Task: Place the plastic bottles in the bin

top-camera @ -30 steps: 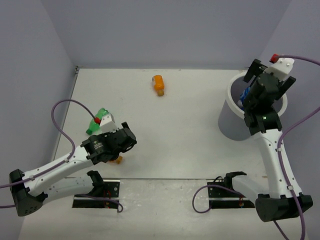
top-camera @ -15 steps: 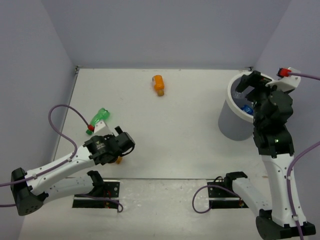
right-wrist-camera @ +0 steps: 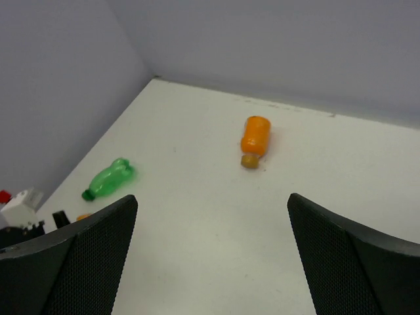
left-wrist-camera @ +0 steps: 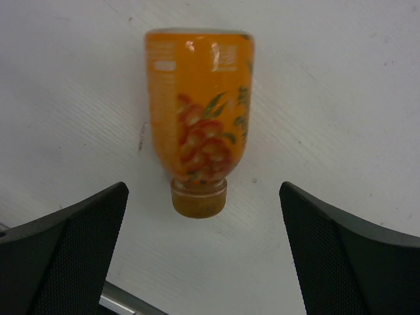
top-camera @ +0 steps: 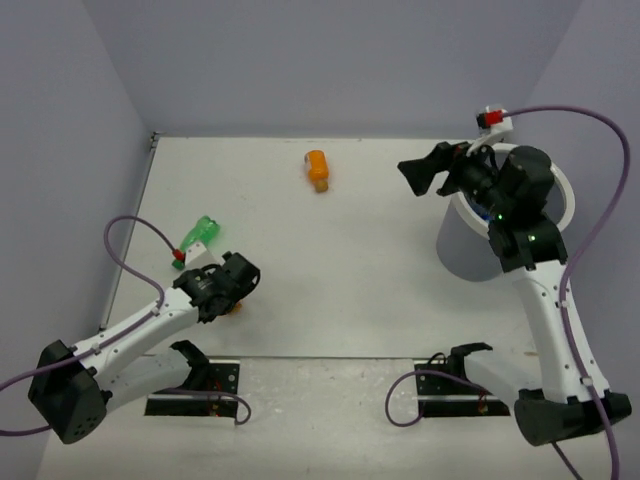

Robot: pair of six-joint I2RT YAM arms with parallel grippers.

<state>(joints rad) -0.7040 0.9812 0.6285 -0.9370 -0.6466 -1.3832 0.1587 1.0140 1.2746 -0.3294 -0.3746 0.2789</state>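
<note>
A short orange bottle (left-wrist-camera: pixel 197 118) lies on the table just ahead of my left gripper (left-wrist-camera: pixel 203 249), cap towards me. The jaws are open, one on each side of the cap and not touching it. From above, this bottle (top-camera: pixel 236 307) is mostly hidden under the left gripper (top-camera: pixel 234 293). A second orange bottle (top-camera: pixel 317 168) (right-wrist-camera: pixel 254 139) lies at the far middle. A green bottle (top-camera: pixel 197 236) (right-wrist-camera: pixel 108 178) lies at the left. My right gripper (top-camera: pixel 425 172) (right-wrist-camera: pixel 213 262) is open and empty above the table, left of the white bin (top-camera: pixel 458 245).
Lilac walls close the table at the back and on both sides. The right arm covers much of the bin's mouth. Purple cables loop from both arms. The left arm's white wrist camera (right-wrist-camera: pixel 18 203) shows at the edge of the right wrist view.
My right gripper has come away from the bin and swung left over the table, jaws open. The left arm has shifted slightly over the near orange bottle.
</note>
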